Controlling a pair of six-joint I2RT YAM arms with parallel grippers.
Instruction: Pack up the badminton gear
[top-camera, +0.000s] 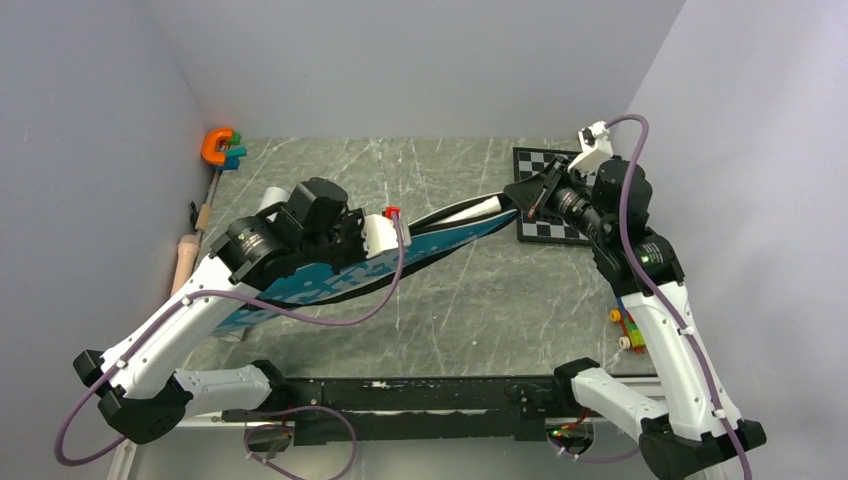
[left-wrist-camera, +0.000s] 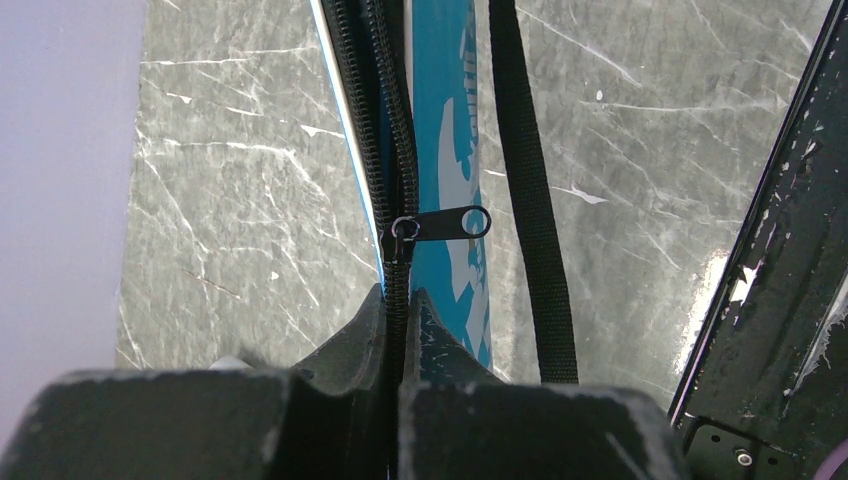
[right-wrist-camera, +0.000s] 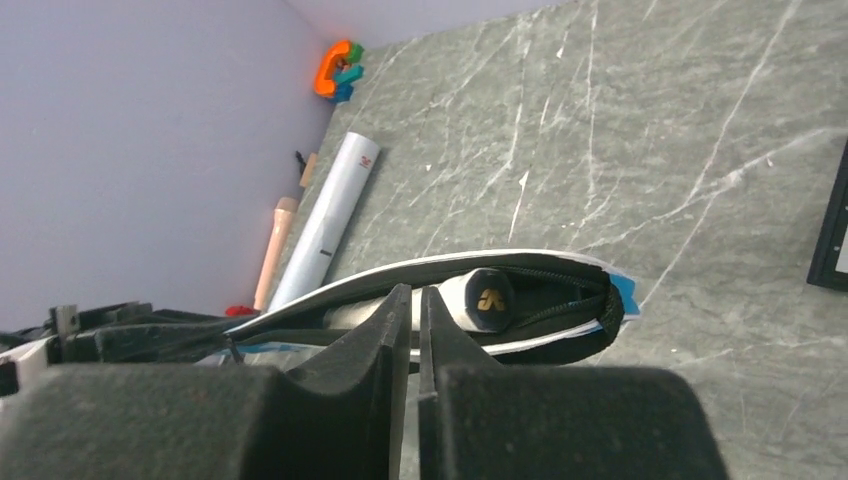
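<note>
Blue bag (top-camera: 440, 245) stretches over the table (top-camera: 480, 310) between both arms. Left gripper (left-wrist-camera: 400, 300) squeezes its zipper edge tight. Right gripper (right-wrist-camera: 415, 298) is almost closed at the bag's mouth; hold unclear. Its camera shows a racket handle (right-wrist-camera: 487, 300) inside.

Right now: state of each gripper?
Left gripper: closed on bag zipper edge.
Right gripper: nearly closed at bag mouth; grip cannot be told.

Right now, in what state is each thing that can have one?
bag, handle end open
zipper slider, partway along its track
racket handle, inside the bag, butt showing
white tube, lying flat, outside the bag
left fingers, shut on the bag's zipper seam
right fingers, nearly closed at the bag's open end; grip unclear
</note>
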